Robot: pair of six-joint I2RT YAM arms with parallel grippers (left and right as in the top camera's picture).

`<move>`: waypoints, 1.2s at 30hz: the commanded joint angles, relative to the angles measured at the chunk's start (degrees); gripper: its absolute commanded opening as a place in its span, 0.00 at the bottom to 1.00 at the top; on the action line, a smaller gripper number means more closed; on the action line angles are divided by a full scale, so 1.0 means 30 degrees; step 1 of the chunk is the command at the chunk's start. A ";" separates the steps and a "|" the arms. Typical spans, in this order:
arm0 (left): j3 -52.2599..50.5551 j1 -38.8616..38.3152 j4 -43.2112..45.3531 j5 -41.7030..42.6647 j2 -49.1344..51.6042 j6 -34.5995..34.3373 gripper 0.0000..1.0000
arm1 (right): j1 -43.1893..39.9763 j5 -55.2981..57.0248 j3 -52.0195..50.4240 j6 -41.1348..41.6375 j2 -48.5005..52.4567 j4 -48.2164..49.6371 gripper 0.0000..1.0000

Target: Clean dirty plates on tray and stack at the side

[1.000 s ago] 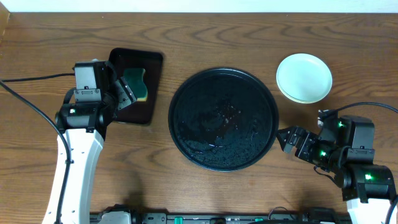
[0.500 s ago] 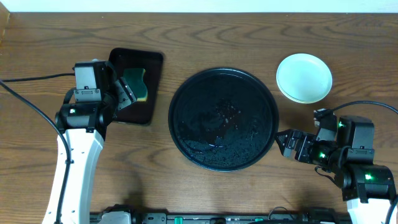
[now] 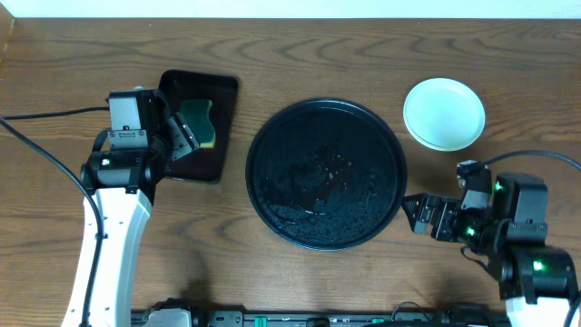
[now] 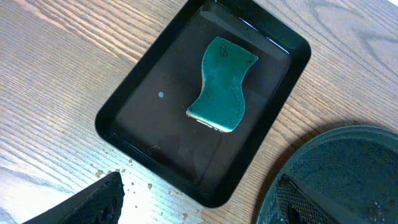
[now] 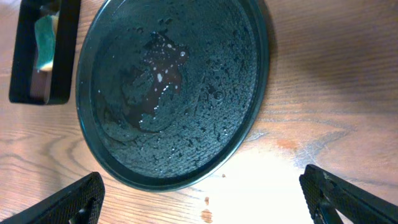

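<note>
The round black tray (image 3: 272, 182) lies in the middle of the table, wet and with no plates on it. It also shows in the right wrist view (image 5: 174, 93) and at the lower right of the left wrist view (image 4: 348, 174). The plates (image 3: 444, 113) sit stacked on the table at the far right; the top one is whitish and looks clean, and the ones under it are mostly hidden. My left gripper (image 3: 188, 138) (image 4: 199, 205) is open and empty over the table beside the rectangular tray. My right gripper (image 3: 413, 213) (image 5: 205, 202) is open and empty just right of the round tray's rim.
A small rectangular black tray (image 3: 218, 91) (image 4: 143, 99) at the left holds a green sponge (image 3: 200, 123) (image 4: 222, 84). Both also show at the top left of the right wrist view (image 5: 43, 50). Small crumbs lie on the wood near both grippers.
My right gripper has turned slightly in place. The left arm, tray and plates have not moved.
</note>
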 commanded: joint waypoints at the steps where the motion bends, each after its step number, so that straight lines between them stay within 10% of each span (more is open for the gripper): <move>1: 0.0073 0.0080 0.0000 -0.0087 -0.0015 -0.0095 0.79 | 0.0117 0.0138 -0.0845 -0.1450 -0.1537 0.0299 0.99; 21: 0.0073 0.0080 0.0000 -0.0087 -0.0015 -0.0095 0.79 | 0.0117 0.0277 -1.2189 -0.1647 -1.0644 1.5620 0.99; 36: 0.0073 0.0080 0.0000 -0.0087 -0.0015 -0.0095 0.79 | 0.0117 0.4430 -1.4214 -0.1654 -1.4236 1.6531 0.99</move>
